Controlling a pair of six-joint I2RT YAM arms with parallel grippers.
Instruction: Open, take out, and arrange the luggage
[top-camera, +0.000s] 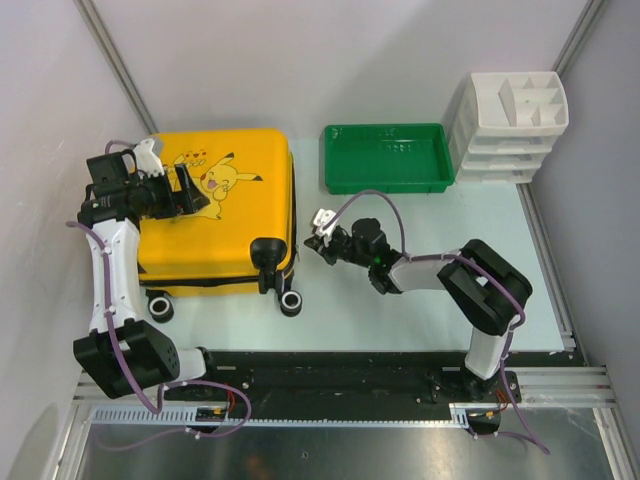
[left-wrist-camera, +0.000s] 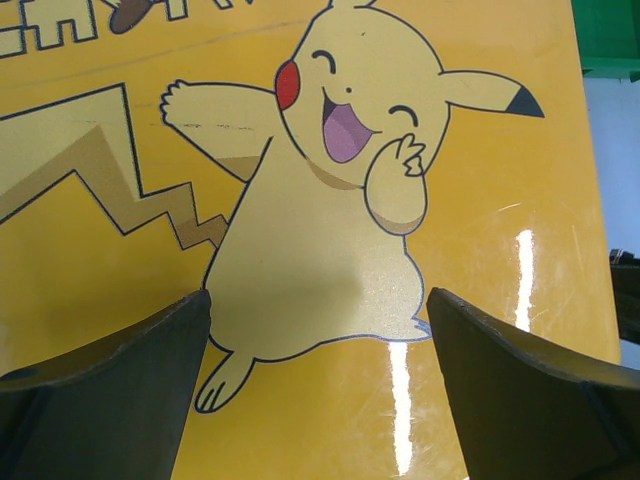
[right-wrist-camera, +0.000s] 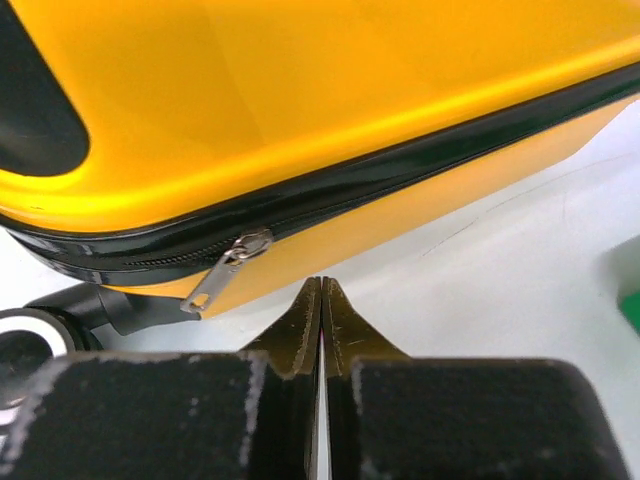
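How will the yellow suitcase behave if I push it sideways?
The suitcase lies flat on its shell, so it would probably slide, not roll on its wheels. Its glossy lid shows glare, so a push may skid off. The shell looks rigid.

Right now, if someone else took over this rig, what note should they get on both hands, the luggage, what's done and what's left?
Left hand: open, fingers spread over the Pikachu print on the lid, holding nothing.
Right hand: shut on nothing, tips close beside the zipper pull but not gripping it.
Luggage: lying flat at the table's left, lid up, zipper band closed where visible.
Green tray and white organizer: far side, to the right.
Done: nothing visible; the case is not opened.
Left: catch the pull, unzip, lift the lid, take out and arrange the contents.
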